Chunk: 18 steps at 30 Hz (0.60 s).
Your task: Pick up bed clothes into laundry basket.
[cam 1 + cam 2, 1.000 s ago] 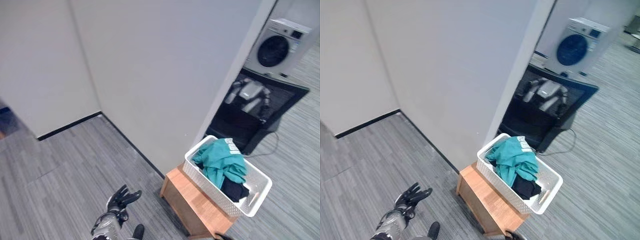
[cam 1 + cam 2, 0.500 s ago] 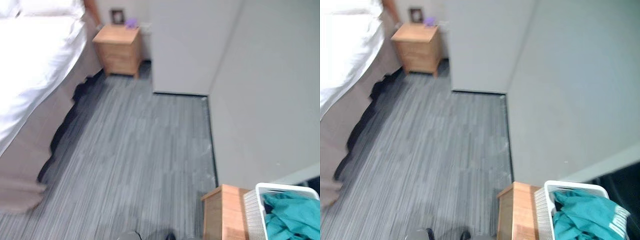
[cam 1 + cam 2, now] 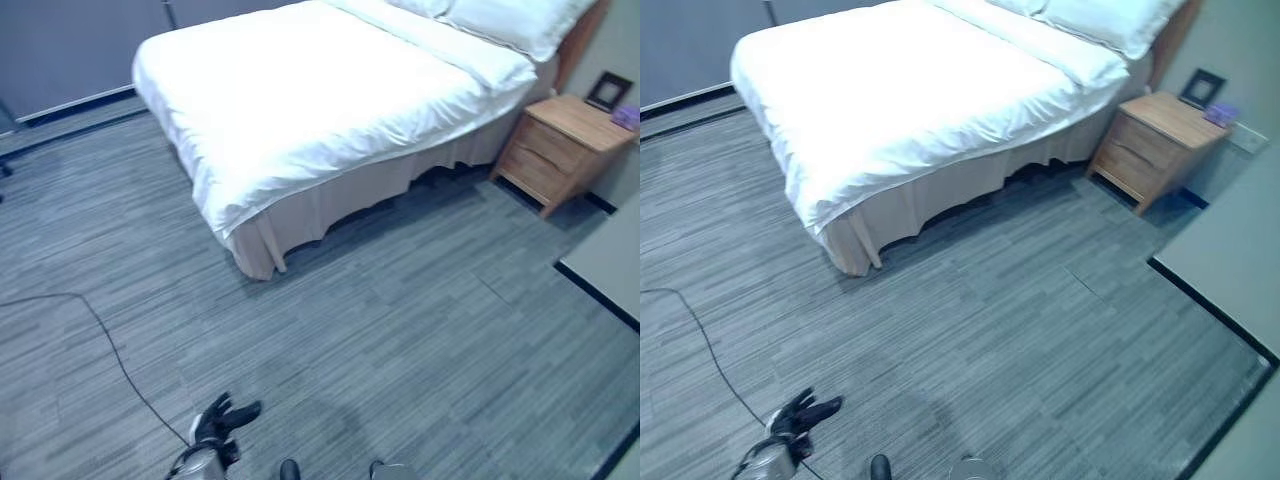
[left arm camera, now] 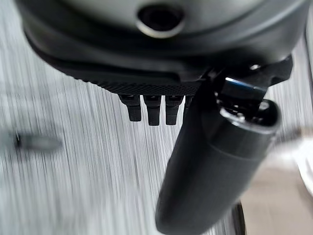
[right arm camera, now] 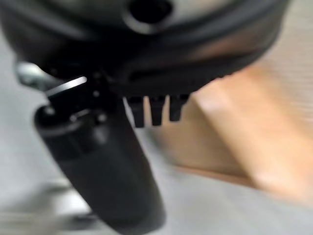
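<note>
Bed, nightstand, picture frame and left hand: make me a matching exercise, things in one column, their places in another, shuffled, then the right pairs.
Things:
1. bed
2. nightstand
3. picture frame
4. left hand

Places:
A. on top of the nightstand
B. low over the grey floor, fingers spread
C. beside the bed's pillow end
D. across the upper middle of the room, covered in white

Pairs: 1-D, 2-C, 3-A, 4-B

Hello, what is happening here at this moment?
The robot faces a bed with white bedding and a wooden nightstand beside it. Its left hand hangs open over the grey floor and holds nothing. The right hand is also open and empty. No clothes are picked up yet.
</note>
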### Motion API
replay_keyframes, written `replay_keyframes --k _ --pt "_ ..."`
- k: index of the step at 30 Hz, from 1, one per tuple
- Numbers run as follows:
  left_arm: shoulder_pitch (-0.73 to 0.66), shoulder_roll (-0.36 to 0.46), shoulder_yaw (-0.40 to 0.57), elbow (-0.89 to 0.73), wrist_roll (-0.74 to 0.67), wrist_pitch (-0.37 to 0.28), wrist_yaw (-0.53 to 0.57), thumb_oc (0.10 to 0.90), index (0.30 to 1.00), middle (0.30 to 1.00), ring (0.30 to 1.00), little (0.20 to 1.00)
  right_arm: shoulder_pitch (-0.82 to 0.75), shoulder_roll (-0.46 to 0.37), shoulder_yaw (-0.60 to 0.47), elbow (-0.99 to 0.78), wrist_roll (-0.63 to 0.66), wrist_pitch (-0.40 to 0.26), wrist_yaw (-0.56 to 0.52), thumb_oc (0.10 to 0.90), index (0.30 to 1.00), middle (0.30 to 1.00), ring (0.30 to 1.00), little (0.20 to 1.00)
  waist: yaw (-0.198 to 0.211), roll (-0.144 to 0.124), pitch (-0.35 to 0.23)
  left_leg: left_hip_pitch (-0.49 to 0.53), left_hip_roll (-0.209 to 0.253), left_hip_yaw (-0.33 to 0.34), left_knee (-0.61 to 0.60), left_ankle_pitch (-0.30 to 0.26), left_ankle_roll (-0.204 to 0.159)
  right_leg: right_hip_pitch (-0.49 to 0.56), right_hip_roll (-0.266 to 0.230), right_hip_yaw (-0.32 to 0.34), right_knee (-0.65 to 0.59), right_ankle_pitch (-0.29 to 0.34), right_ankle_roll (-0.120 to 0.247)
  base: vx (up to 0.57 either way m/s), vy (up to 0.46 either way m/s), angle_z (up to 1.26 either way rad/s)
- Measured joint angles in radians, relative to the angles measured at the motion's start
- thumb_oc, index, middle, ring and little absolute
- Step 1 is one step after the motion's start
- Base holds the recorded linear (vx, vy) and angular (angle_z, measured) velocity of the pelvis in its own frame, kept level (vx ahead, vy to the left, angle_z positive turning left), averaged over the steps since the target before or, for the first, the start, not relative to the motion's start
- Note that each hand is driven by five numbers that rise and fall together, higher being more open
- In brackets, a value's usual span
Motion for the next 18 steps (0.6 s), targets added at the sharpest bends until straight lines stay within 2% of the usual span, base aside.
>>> replay_keyframes --k 1,2,3,5,6,7,8,9,10,11,12,13,14,15,16,17,18 --pt "0.047 0.023 0.022 0.008 -0.006 -0.003 0.005 0.800 0.900 0.900 0.900 0.900 -0.060 -0.050 0.071 -0.007 -0.053 -0.005 -0.008 0.800 0.900 0.900 0.900 0.900 0.078 0.020 -0.016 -0.003 0.033 -0.027 -0.014 0.016 -0.015 0.035 0.026 -0.056 -0.046 0.015 -0.013 -0.24 -0.345 0.97" --pt "0.068 0.027 0.029 0.011 -0.009 -0.012 0.006 0.800 0.900 0.900 0.900 0.900 -0.075 -0.060 0.072 -0.009 -0.047 -0.005 -0.004 0.800 0.900 0.900 0.900 0.900 0.101 0.018 -0.017 -0.005 0.048 -0.031 -0.017 0.020 -0.020 0.042 0.038 -0.063 -0.065 0.020 -0.017 -0.29 -0.430 0.58" --pt "0.093 0.039 0.063 0.015 -0.018 -0.016 0.010 0.800 0.900 0.900 0.900 0.900 -0.099 -0.064 0.081 -0.026 -0.033 -0.014 -0.004 0.800 0.900 0.900 0.900 0.900 0.117 0.007 -0.017 -0.025 0.065 -0.049 0.002 0.030 -0.031 0.063 0.072 -0.084 -0.107 0.049 -0.041 -0.16 -0.308 0.46" --pt "0.130 0.064 0.097 0.048 -0.041 -0.010 0.013 0.800 0.900 0.900 0.900 0.900 -0.152 -0.056 0.080 -0.061 -0.030 -0.042 0.001 0.800 0.900 0.900 0.900 0.900 0.147 -0.035 -0.012 -0.053 0.089 -0.080 0.018 0.053 -0.053 0.107 0.098 -0.124 -0.193 0.093 -0.076 -0.29 -0.264 0.68" --pt "0.131 0.081 0.098 0.074 -0.042 -0.004 0.010 0.800 0.900 0.900 0.900 0.900 -0.177 -0.052 0.081 -0.079 -0.026 -0.061 0.002 0.800 0.900 0.900 0.900 0.900 0.147 -0.075 -0.001 -0.082 0.088 -0.081 0.056 0.068 -0.076 0.125 0.100 -0.165 -0.232 0.109 -0.089 -0.34 -0.169 0.67" --pt "0.141 0.080 0.095 0.087 -0.040 0.005 0.010 0.800 0.900 0.900 0.900 0.900 -0.191 -0.051 0.080 -0.095 -0.022 -0.065 0.004 0.800 0.900 0.900 0.900 0.900 0.151 -0.092 0.000 -0.098 0.079 -0.069 0.061 0.093 -0.078 0.132 0.108 -0.181 -0.239 0.120 -0.104 -0.35 -0.162 0.79" --pt "0.138 0.075 0.090 0.121 -0.034 0.013 0.005 0.800 0.900 0.900 0.900 0.900 -0.199 -0.050 0.086 -0.106 -0.012 -0.081 0.012 0.800 0.900 0.900 0.900 0.900 0.149 -0.122 -0.003 -0.122 0.082 0.004 0.069 0.107 -0.072 0.121 0.093 -0.222 -0.249 0.124 -0.125 -0.20 -0.078 0.71" --pt "0.151 0.061 0.089 0.142 -0.025 0.037 0.001 0.800 0.900 0.900 0.900 0.900 -0.229 -0.038 0.082 -0.104 -0.007 -0.088 0.027 0.800 0.900 0.900 0.900 0.900 0.149 -0.160 0.001 -0.160 0.093 0.139 0.241 -0.005 -0.048 0.120 0.090 -0.250 -0.262 0.133 -0.142 -0.28 -0.103 0.81" --pt "0.155 0.048 0.089 0.160 0.001 0.040 -0.012 0.800 0.900 0.900 0.900 0.900 -0.223 -0.032 0.080 -0.102 0.001 -0.097 0.039 0.800 0.900 0.900 0.900 0.900 0.136 -0.178 -0.002 -0.172 0.105 0.209 0.346 -0.064 -0.045 0.143 0.080 -0.281 -0.283 0.137 -0.148 -0.22 -0.041 0.94" --pt "0.157 0.034 0.092 0.166 0.006 0.047 -0.016 0.800 0.900 0.900 0.900 0.900 -0.217 -0.031 0.078 -0.099 0.009 -0.096 0.050 0.800 0.900 0.900 0.900 0.900 0.122 -0.188 -0.002 -0.164 0.107 0.234 0.410 -0.099 -0.054 0.158 0.076 -0.312 -0.292 0.138 -0.148 -0.09 0.000 0.94" --pt "0.159 0.029 0.095 0.166 0.017 0.049 -0.020 0.800 0.900 0.900 0.900 0.900 -0.196 -0.026 0.080 -0.091 0.008 -0.092 0.055 0.800 0.900 0.900 0.900 0.900 0.124 -0.178 -0.001 -0.140 0.108 0.270 0.432 -0.137 -0.058 0.155 0.074 -0.348 -0.292 0.137 -0.150 -0.04 0.059 1.20" --pt "0.150 0.023 0.096 0.166 0.041 0.057 -0.035 0.800 0.900 0.900 0.900 0.900 -0.177 -0.019 0.080 -0.054 -0.002 -0.084 0.061 0.800 0.900 0.900 0.900 0.900 0.110 -0.169 0.002 -0.111 0.124 0.342 0.435 -0.175 -0.072 0.165 0.068 -0.404 -0.293 0.134 -0.145 -0.06 0.176 1.50" --pt "0.142 0.022 0.094 0.168 0.062 0.060 -0.036 0.800 0.900 0.900 0.900 0.900 -0.162 -0.010 0.078 -0.023 -0.027 -0.079 0.062 0.800 0.900 0.900 0.900 0.900 0.072 -0.155 -0.006 -0.084 0.125 0.392 0.392 -0.188 -0.062 0.169 0.063 -0.452 -0.291 0.125 -0.133 -0.08 0.174 1.63" --pt "0.136 0.015 0.088 0.162 0.080 0.060 -0.038 0.800 0.900 0.900 0.900 0.900 -0.142 -0.008 0.074 -0.004 -0.045 -0.063 0.063 0.800 0.900 0.900 0.900 0.900 0.063 -0.113 -0.008 -0.053 0.112 0.410 0.295 -0.193 -0.055 0.154 0.064 -0.471 -0.279 0.120 -0.121 -0.08 0.183 1.23" --pt "0.136 0.000 0.076 0.148 0.096 0.059 -0.040 0.800 0.900 0.900 0.900 0.900 -0.144 -0.002 0.058 0.031 -0.071 -0.052 0.063 0.800 0.900 0.900 0.900 0.900 0.064 -0.076 -0.011 -0.004 0.089 0.405 0.148 -0.187 -0.041 0.142 0.066 -0.484 -0.272 0.123 -0.109 -0.06 0.084 0.67" --pt "0.133 -0.005 0.059 0.148 0.114 0.059 -0.044 0.800 0.900 0.900 0.900 0.900 -0.134 0.008 0.040 0.047 -0.071 -0.040 0.059 0.800 0.900 0.900 0.900 0.900 0.053 -0.065 -0.014 0.020 0.050 0.396 0.064 -0.124 -0.017 0.135 0.046 -0.492 -0.271 0.125 -0.102 -0.07 0.082 0.48" --pt "0.133 -0.012 0.031 0.148 0.133 0.057 -0.044 0.800 0.900 0.900 0.900 0.900 -0.133 0.002 0.013 0.051 -0.077 -0.050 0.058 0.800 0.900 0.900 0.900 0.900 0.038 -0.052 -0.020 0.032 0.022 0.380 0.006 -0.097 0.004 0.130 0.030 -0.494 -0.270 0.134 -0.090 -0.02 0.058 0.46"
